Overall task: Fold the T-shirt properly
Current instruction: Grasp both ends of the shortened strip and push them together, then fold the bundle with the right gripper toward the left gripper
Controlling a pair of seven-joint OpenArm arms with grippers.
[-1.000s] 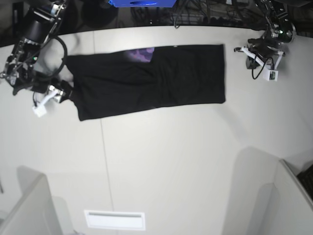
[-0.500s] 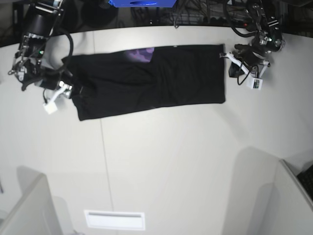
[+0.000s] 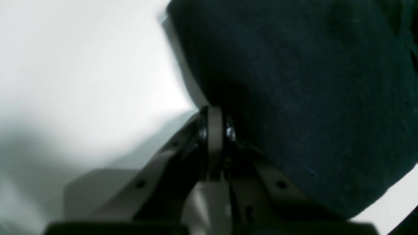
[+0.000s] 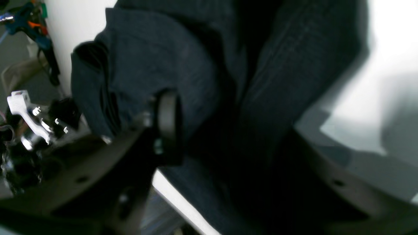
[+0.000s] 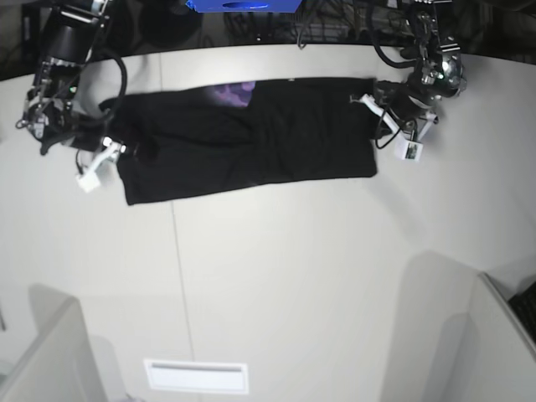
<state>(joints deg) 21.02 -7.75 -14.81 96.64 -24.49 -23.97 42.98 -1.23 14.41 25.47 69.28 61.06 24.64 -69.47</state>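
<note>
The T-shirt (image 5: 251, 138) lies as a long black band across the far side of the table (image 5: 293, 276), a patch of purple print showing near its upper edge. The left gripper (image 5: 381, 113) sits at one short end, its jaws pressed together on the hem in the wrist view. The right gripper (image 5: 113, 151) is at the other end with its jaws spread around bunched cloth. To fold well, I'd say both ends should rise level and together, keeping the cloth taut so the band doesn't sag or twist
</note>
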